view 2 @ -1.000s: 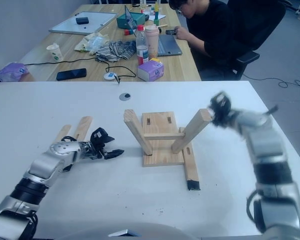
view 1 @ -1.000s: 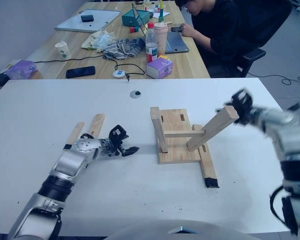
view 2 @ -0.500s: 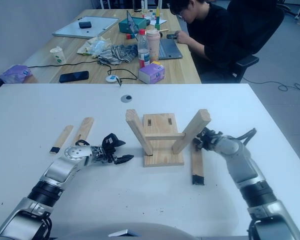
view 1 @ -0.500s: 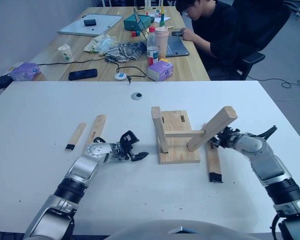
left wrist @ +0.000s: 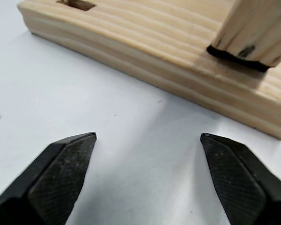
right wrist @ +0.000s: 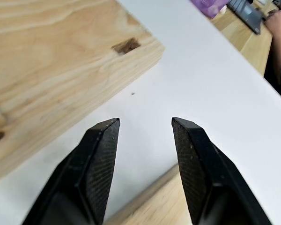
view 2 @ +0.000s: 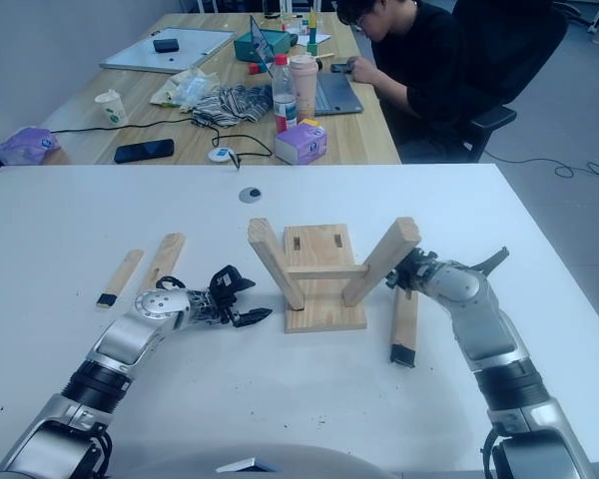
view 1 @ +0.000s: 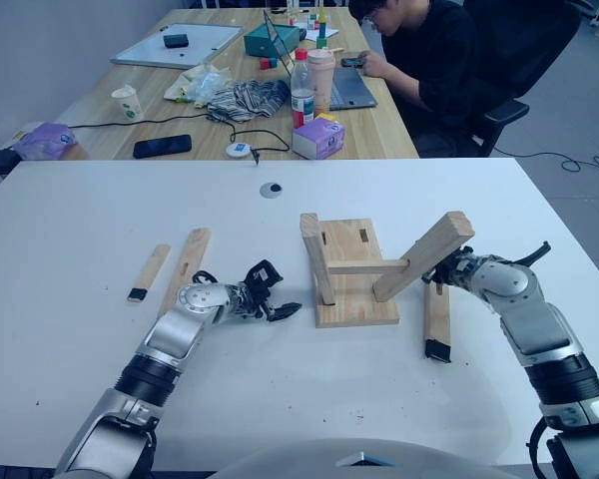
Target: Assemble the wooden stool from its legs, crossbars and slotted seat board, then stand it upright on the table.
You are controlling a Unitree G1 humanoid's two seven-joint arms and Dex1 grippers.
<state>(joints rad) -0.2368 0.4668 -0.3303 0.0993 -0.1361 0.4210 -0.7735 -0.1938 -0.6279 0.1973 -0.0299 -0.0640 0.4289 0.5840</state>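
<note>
1. Left wrist view: my left gripper [left wrist: 147, 136] gapes wide beside the seat board [left wrist: 145, 33] (holding nothing).
2. My right gripper [right wrist: 145, 123], narrowly parted, sits at the board's opposite side, by a loose leg [view 1: 437, 319].

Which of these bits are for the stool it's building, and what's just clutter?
For the stool: seat board, two fitted legs, crossbar, loose leg on the right, two loose sticks on the left.
Just lying about: black disc, bottle, phone, paper cup, purple box.
</note>
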